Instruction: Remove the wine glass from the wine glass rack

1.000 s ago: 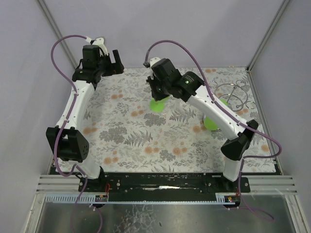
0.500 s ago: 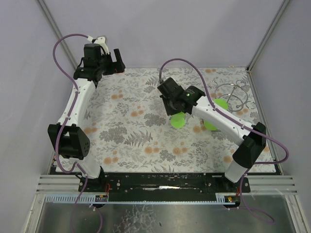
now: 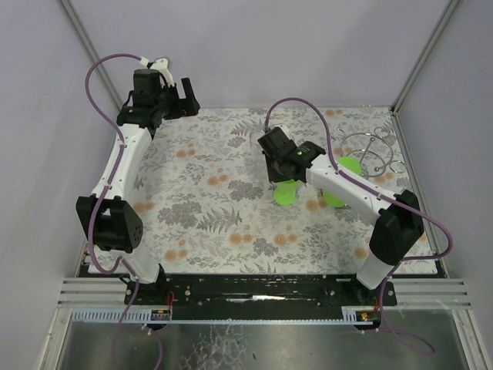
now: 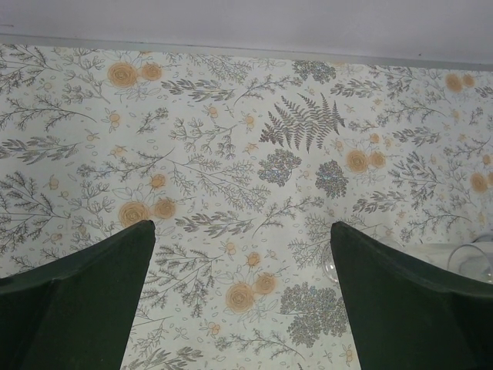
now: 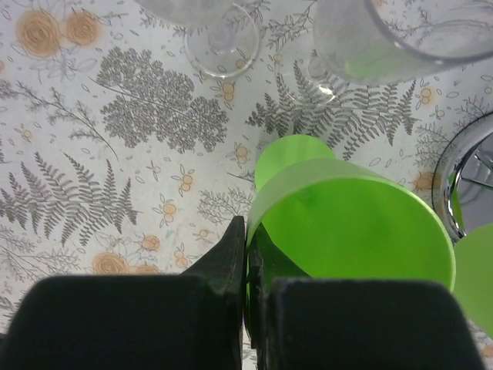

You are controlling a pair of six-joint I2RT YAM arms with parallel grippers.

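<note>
The wine glass rack, a silver wire stand, is at the back right of the floral cloth; its chrome ring shows at the right edge of the right wrist view. My right gripper is shut on the rim of a green wine glass, held left of the rack, low over the cloth. A second green glass is at the rack, partly hidden by my right arm. My left gripper is open and empty at the back left.
Two clear glasses stand on the cloth just beyond the green glass, a foot and a bowl. A clear glass edge shows at the right of the left wrist view. Grey walls enclose the table.
My right arm has carried the green glass from the back centre toward the right and nearer, lower over the cloth. The left arm has barely moved.
</note>
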